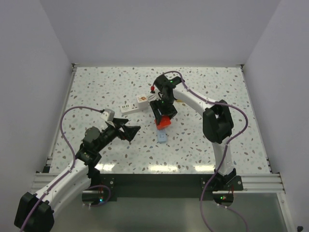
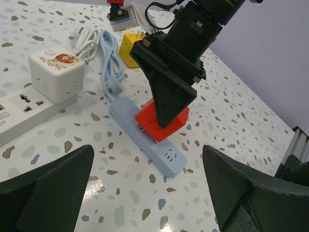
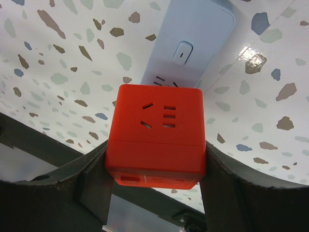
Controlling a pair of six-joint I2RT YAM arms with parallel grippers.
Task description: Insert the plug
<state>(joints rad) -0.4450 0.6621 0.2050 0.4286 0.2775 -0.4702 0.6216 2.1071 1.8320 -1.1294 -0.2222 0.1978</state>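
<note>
Cube adapter (image 3: 155,121) (red) grasped by right end effector (image 3: 153,166), just above blue power strip (image 3: 195,29); advise squaring to sockets, pressing straight down; left end effector (image 1: 129,129) released

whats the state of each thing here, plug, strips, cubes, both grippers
red cube: gripped, held just above the blue power strip; not yet seated
blue power strip: lying flat, its end sockets free
right gripper: shut on the red cube
left gripper: open, holding nothing
white cube: sitting on the white power strip
white power strip: lying flat
yellow cube: not held
</note>
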